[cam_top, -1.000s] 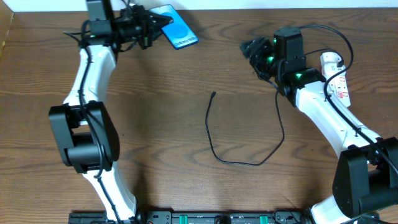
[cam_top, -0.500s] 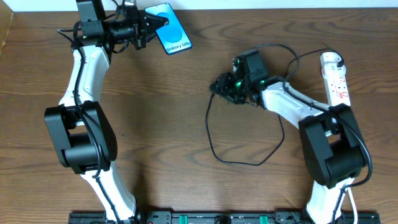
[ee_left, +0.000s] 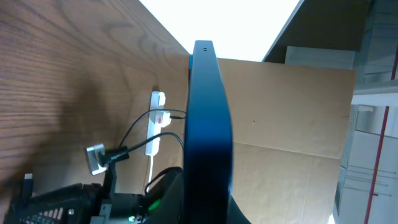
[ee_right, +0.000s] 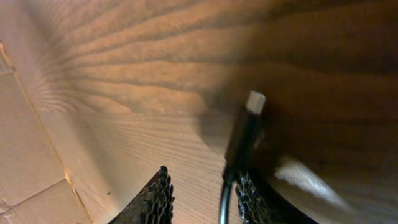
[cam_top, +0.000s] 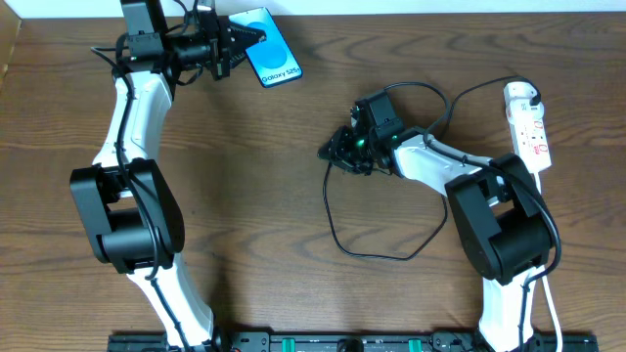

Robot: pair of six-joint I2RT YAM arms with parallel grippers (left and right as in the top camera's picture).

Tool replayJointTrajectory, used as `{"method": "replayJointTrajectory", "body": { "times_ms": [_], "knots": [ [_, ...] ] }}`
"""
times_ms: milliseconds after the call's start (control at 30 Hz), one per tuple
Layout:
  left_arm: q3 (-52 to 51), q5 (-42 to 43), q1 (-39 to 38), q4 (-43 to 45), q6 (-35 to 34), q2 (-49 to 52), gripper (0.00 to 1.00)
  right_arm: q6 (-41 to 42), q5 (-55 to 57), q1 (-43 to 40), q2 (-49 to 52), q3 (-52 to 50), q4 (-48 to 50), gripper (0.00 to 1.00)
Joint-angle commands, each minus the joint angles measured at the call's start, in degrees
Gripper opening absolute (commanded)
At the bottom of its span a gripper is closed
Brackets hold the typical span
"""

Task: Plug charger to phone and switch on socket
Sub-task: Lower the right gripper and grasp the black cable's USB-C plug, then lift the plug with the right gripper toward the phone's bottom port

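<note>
My left gripper (cam_top: 238,45) is shut on the phone (cam_top: 273,59) at the table's far edge; its blue screen faces up in the overhead view. In the left wrist view the phone (ee_left: 209,124) shows edge-on and hides the fingers. The charger (cam_top: 337,240) is a thin black cable looping across the middle of the table. My right gripper (cam_top: 335,153) is low over the charger's free end. In the right wrist view its fingers (ee_right: 157,198) are apart, and the cable (ee_right: 241,146) runs between them, close to the right one, with the plug tip (ee_right: 255,101) beyond. The socket (cam_top: 527,122) lies far right.
The socket also shows in the left wrist view (ee_left: 155,121), with black cables running to it. A cardboard panel (ee_left: 292,124) stands at the table's left side. A white cord (cam_top: 550,313) hangs at the right front. A black rail (cam_top: 342,343) runs along the front edge.
My right arm has swung left from near the socket and come down over the cable's free end. My left arm shifted the phone slightly left, then held still.
</note>
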Motion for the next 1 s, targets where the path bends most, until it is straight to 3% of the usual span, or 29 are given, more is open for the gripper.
{"method": "replayJointTrajectory", "body": {
  "times_ms": [0,167,233,367,533,667,800,967],
  "knots": [
    [0.2,2.3,0.0,-0.2,1.7,-1.6,0.07,0.5,1.0,0.6,2.4,0.2,1.5,0.28],
    [0.2,2.3,0.0,-0.5,2.1,-1.6,0.07,-0.9,2.0,0.8,2.4,0.2,1.7,0.15],
    [0.2,2.3,0.0,-0.5,2.1,-1.6,0.07,-2.8,1.9,0.4,2.4,0.2,1.7,0.02],
    [0.2,2.3,0.0,-0.5,2.7,-1.6,0.07,-10.8,-3.1,-1.2,2.3,0.3,4.1,0.01],
    [0.2,7.6,0.0,-0.4,5.1,-1.6,0.07,-19.8,-18.8,-4.2,-2.5,0.3,9.8,0.01],
    [0.2,13.5,0.0,-0.2,8.1,-1.6,0.07,-27.0,-29.4,-7.1,-11.5,0.3,5.7,0.01],
    [0.2,13.4,-0.3,2.2,7.8,-1.6,0.07,-33.0,-34.9,-8.0,-19.2,0.3,-0.7,0.01],
    [0.2,13.4,-2.4,16.1,-2.8,-1.6,0.07,-31.3,-38.4,-6.8,-21.0,0.3,0.9,0.01]
  ]
}}
